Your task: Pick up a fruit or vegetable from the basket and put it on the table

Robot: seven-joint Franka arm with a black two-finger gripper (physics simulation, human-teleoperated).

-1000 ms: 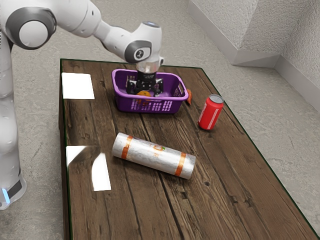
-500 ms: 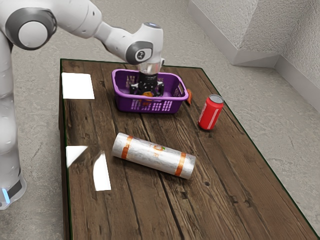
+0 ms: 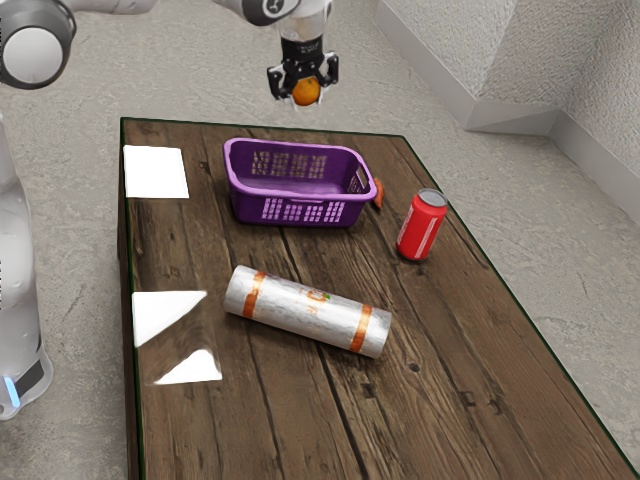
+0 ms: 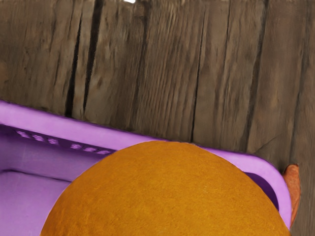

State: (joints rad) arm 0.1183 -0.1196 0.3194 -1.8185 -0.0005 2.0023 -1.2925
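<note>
Exterior view: gripper pinches orange above the basket; red can and silver roll lie to the basket's right and near side. Wrist view: orange overlaps basket rim; reddish item sits just beside it

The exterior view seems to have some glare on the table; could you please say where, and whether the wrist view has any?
Exterior view: stark white patches, probably glare, hide the wood grain of the table toward the exterior view's left. Wrist view: a small white spot at the upper edge; the orange looks matte, without a bright highlight.
</note>
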